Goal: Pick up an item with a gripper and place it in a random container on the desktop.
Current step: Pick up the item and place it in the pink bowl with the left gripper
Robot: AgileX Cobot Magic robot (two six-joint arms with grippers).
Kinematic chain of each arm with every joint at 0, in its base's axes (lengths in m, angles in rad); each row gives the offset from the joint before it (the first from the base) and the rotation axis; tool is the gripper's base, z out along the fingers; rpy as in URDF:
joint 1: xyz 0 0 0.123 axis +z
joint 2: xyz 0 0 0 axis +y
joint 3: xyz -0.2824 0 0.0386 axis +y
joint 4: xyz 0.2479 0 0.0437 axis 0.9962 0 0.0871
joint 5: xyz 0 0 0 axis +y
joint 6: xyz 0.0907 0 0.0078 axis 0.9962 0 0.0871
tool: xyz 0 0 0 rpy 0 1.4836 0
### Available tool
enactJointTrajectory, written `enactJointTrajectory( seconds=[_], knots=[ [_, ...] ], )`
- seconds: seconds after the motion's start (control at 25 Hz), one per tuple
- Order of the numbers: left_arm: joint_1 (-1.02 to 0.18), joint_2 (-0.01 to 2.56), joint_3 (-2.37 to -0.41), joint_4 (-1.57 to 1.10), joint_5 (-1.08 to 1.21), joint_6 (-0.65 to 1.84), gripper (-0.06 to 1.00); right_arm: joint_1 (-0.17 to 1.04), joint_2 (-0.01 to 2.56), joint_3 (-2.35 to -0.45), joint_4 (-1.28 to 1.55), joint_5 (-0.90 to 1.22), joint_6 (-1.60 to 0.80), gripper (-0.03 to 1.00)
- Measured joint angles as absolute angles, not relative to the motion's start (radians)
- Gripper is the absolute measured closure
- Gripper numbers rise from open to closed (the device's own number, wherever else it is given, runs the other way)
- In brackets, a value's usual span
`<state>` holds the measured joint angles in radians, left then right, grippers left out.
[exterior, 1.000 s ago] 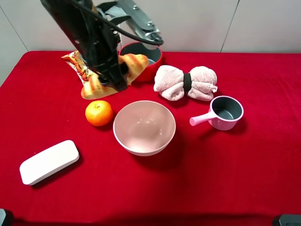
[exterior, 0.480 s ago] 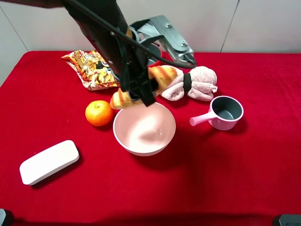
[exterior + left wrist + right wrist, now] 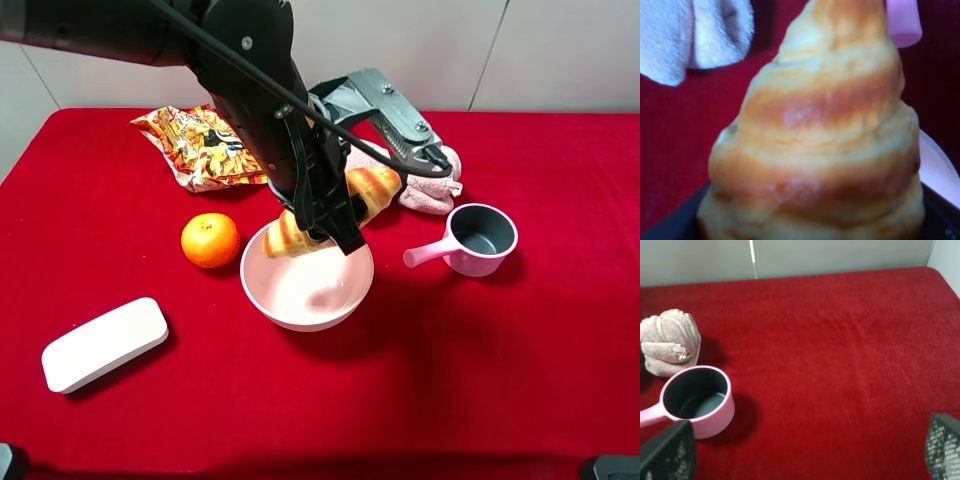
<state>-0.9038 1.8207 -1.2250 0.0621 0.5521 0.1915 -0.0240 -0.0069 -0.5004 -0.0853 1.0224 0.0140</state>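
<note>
Croissant (image 3: 375,187), golden-brown with darker baked bands, was held off the table (image 3: 480,390) by the left claw (image 3: 328,215), which was closed on its middle. In the high view its 2 ends stuck out on either side of the black fingers, 1 end tilted up toward the towel and the other dipping toward the bowl. It hung over the far part of the pale pink bowl (image 3: 300,318); whether it touched the rim could not be told. In the left wrist view the croissant (image 3: 825,140) filled most of the picture, with a pale edge of the bowl (image 3: 940,172) beside it.

The bowl stood upright on the red cloth near the middle of the table. A round orange fruit (image 3: 210,240) lay just beside the bowl on the left of the high view. A printed snack bag (image 3: 195,145) lay farther back on that side. A white oblong case (image 3: 104,343) lay nearer the front edge, well apart from the bowl. A rolled pink towel (image 3: 432,195) with a dark band lay behind the bowl, partly hidden by the arm. A small pink saucepan (image 3: 482,238) with a dark inside stood near the towel, its handle pointing toward the bowl.

The right claw (image 3: 805,460) hung over bare cloth beside the saucepan (image 3: 697,400) and the towel (image 3: 670,342), its 2 fingers spread wide apart.
</note>
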Motion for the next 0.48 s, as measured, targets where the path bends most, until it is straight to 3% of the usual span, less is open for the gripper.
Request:
enactJointTrajectory(
  seconds=[0.48],
  knots=[
    [-0.905, 1.852, -1.225, 0.044, 0.608, 0.182, 0.28, -0.024, -0.007, -0.500, -0.085, 1.022, 0.014, 0.28]
  ],
)
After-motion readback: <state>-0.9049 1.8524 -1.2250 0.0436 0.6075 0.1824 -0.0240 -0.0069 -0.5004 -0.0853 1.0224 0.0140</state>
